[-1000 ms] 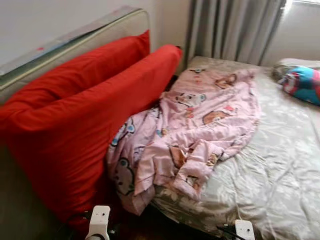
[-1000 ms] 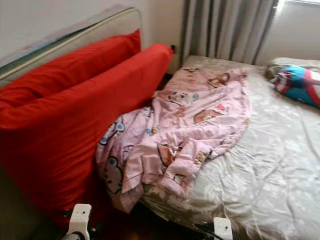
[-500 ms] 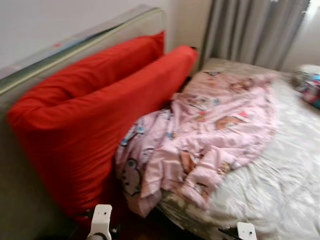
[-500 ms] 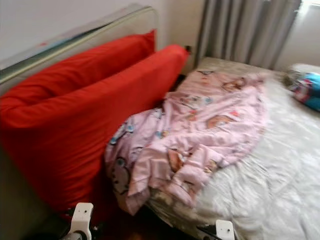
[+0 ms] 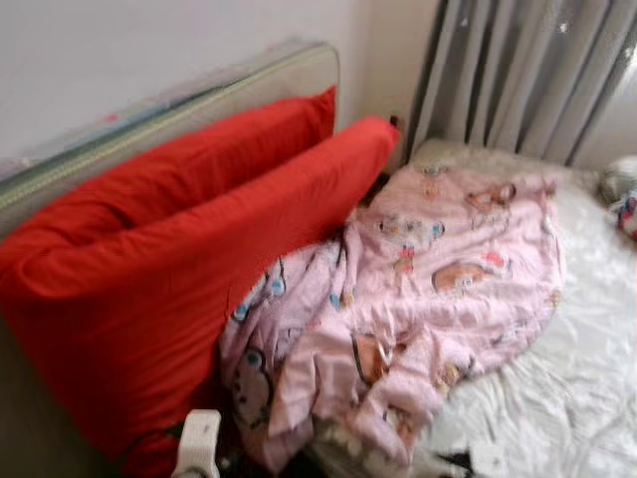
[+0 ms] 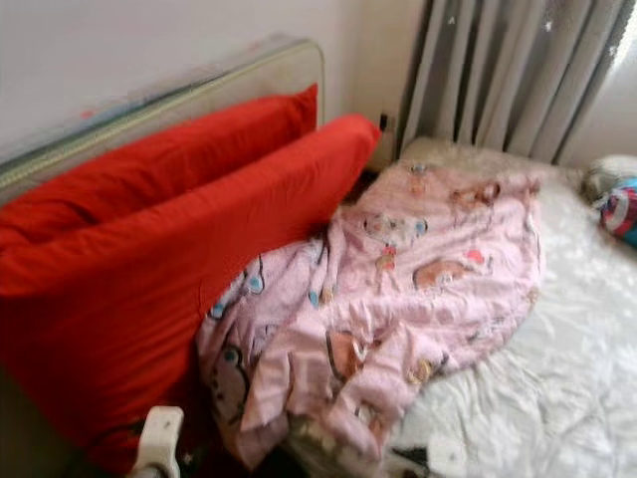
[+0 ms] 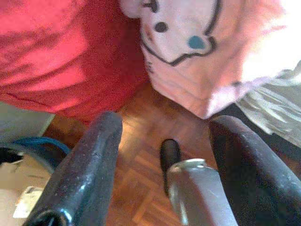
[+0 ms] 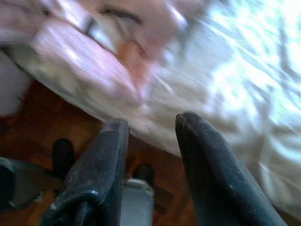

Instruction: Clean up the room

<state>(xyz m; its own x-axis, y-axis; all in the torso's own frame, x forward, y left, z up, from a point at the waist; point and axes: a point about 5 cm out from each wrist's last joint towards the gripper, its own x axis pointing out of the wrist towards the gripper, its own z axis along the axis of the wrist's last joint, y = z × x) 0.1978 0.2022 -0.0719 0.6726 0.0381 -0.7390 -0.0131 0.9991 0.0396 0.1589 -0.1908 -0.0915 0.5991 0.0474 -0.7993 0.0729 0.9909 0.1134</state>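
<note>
At the bottom edge of the head views we see the tops of our 2 arms hanging low, and each wrist camera looks down at the wooden floor (image 7: pixel 141 155) beside the bed. The left gripper (image 7: pixel 162 165) has its 2 fingers spread wide with nothing between them, hovering below the hanging corner of the pink blanket (image 5: pixel 418 299) and the red cushion. The right gripper (image 8: pixel 150 165) also has its fingers apart and empty, near the edge of the mattress (image 5: pixel 557 398). In the lower middle of the frame the pink cartoon-print blanket lies crumpled, its near corner spilling off the mattress edge toward the floor, its far part spread up toward the centre. On the left, 1 long red cushion (image 5: pixel 179 259), folded double, leans against the padded headboard (image 5: pixel 199 100). At upper right hang grey curtains (image 5: pixel 518 70), and a colourful item (image 6: pixel 619 209) sits at the right edge. We judge we are in the approach step, nothing grasped yet; next we would need to raise a gripper to the blanket's hanging corner and take hold of it for straightening.
</note>
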